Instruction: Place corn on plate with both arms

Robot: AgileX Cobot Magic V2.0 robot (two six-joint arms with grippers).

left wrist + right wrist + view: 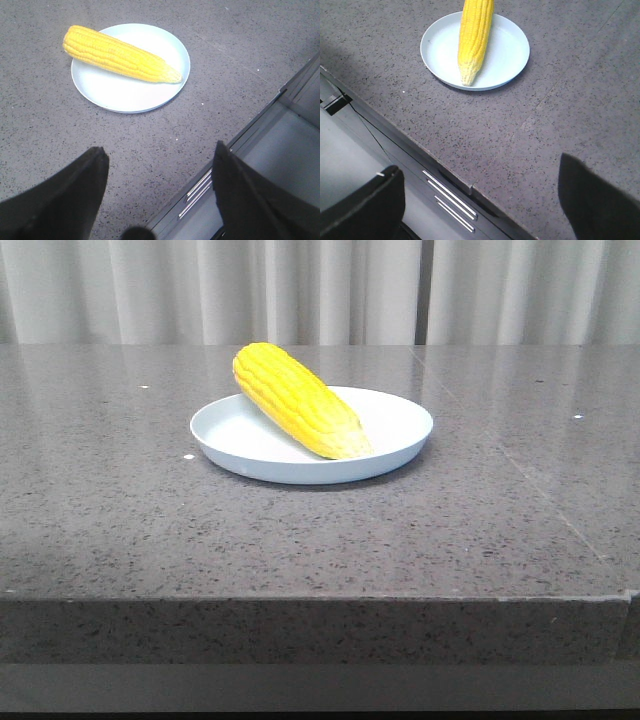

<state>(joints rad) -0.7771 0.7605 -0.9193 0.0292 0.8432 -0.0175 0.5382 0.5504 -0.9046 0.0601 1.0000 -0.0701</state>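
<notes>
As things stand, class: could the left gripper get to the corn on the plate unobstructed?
Probably yes. The left gripper is open, and only bare table lies between it and the corn on the plate.

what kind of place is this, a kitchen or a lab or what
Probably a robot test setup, not a home kitchen: a bare dark speckled stone table, a plain grey curtain behind it, and only a plate with one corn cob on it.

Bright yellow corn (295,400), pale blue-white plate (400,430), speckled dark grey table (300,540).
</notes>
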